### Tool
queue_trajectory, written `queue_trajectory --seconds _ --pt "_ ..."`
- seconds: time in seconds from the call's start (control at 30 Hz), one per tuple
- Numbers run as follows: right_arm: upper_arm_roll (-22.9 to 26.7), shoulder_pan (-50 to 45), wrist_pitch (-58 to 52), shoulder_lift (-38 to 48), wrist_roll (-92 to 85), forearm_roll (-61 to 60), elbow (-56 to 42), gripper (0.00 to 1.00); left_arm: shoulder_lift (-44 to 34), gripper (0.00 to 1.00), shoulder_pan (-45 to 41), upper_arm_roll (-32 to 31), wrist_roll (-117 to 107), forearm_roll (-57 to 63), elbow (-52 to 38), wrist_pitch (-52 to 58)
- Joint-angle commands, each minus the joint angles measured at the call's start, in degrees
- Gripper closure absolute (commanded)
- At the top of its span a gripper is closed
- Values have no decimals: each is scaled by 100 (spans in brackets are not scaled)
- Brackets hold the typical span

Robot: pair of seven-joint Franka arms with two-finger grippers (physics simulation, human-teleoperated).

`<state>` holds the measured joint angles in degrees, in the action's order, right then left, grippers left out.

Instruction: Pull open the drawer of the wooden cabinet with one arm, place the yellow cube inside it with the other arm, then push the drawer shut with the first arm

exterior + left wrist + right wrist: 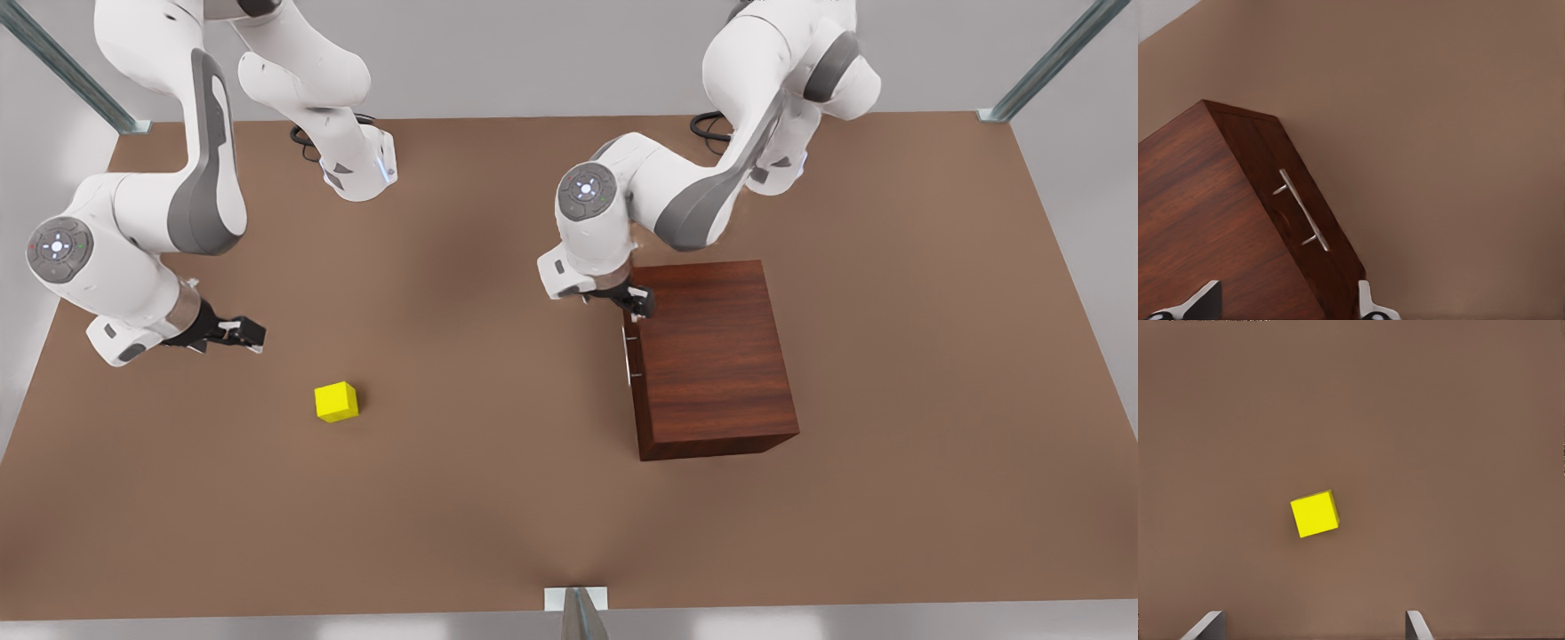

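At the cabinet's (711, 356) top front corner, the left gripper (642, 304) is held spread above the closed drawer's (1295, 207) handle (1301, 212). The right gripper (252, 333), fingers parted, is poised near the cube (336, 401), apart from it.

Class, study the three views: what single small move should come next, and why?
Probably the left hand should ease down onto the drawer's silver handle. The drawer looks shut, this open hand hovers at the wooden cabinet's front top edge, and the right hand, open, waits above the table near the yellow cube.

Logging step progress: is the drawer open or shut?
Shut: the drawer front sits flush with the wooden cabinet, its handle ungrasped.
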<state>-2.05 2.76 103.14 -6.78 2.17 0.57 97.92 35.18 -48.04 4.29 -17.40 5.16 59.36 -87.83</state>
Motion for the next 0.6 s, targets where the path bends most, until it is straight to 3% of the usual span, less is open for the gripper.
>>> queue_trajectory --seconds 0.0,0.07,0.13,0.4,0.57 --pt "20 58 -22 -8 3182 -48 16 0 208 0 -293 2 -4525 196 -91 30" --pt "47 58 22 -25 4810 -48 16 0 464 0 -531 -103 -4869 134 -285 -41" --pt "100 462 39 1 4837 -759 8 0 631 0 -584 -86 -5634 257 -162 -357" --pt "3 339 1190 -245 7096 -250 52 0 1264 0 -461 116 -5362 908 -109 -375" --pt "3 330 1234 -403 8133 -250 34 0 1598 0 -417 380 -5573 899 -320 -929"
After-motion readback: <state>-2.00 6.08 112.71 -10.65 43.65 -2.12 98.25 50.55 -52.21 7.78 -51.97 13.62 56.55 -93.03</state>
